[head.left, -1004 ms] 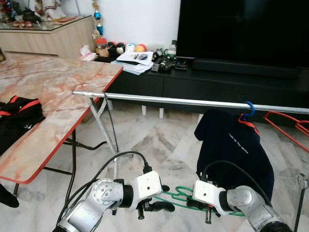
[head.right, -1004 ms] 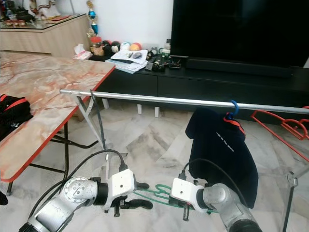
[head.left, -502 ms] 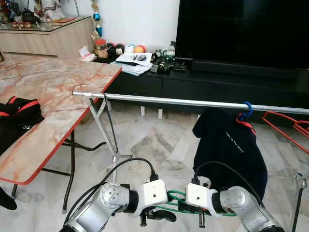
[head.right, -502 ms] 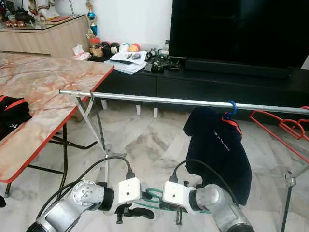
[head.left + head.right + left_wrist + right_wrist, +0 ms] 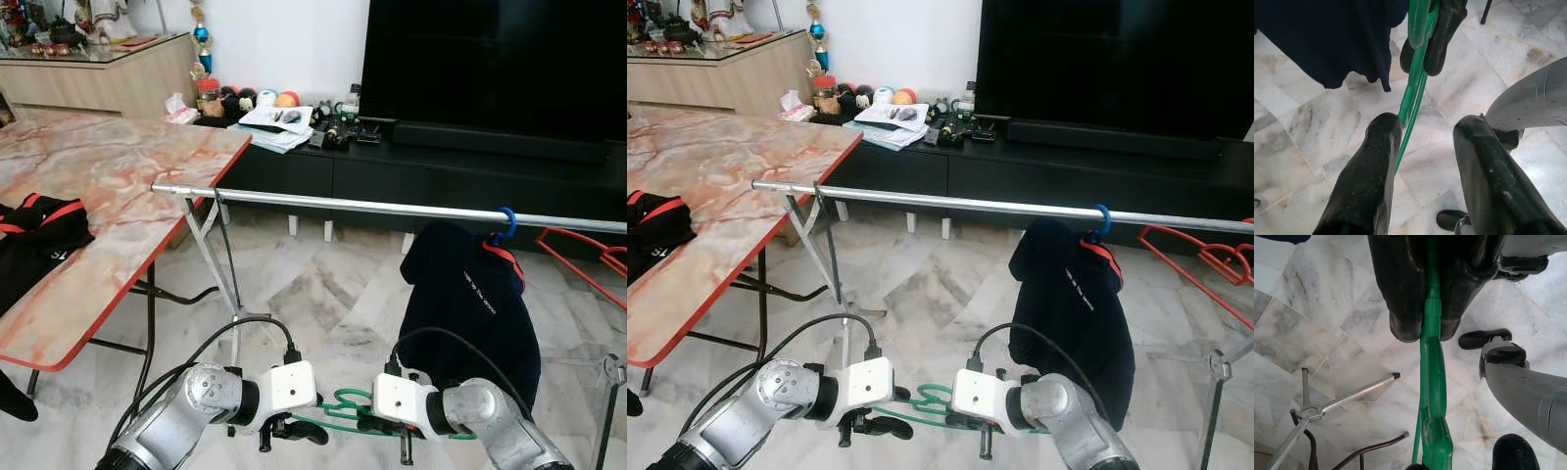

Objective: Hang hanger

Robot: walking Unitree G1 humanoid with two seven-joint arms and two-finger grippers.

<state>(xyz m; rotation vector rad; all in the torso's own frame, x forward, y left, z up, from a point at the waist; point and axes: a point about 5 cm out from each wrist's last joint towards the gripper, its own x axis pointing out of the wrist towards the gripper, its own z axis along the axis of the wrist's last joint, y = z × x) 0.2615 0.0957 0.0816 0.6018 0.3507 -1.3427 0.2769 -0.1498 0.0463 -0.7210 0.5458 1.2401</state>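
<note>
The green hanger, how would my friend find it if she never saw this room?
Find the long silver rail in front of the big black TV, then look low down before it. The green hanger is there, pinched by the right gripper. The other hangers are blue or red and hang on the rail.

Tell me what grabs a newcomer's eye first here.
Low in front, the right gripper is shut on a green hanger, with the open left gripper straddling it. Above runs a silver rail holding a dark shirt, with a marble-patterned table to its left.
</note>
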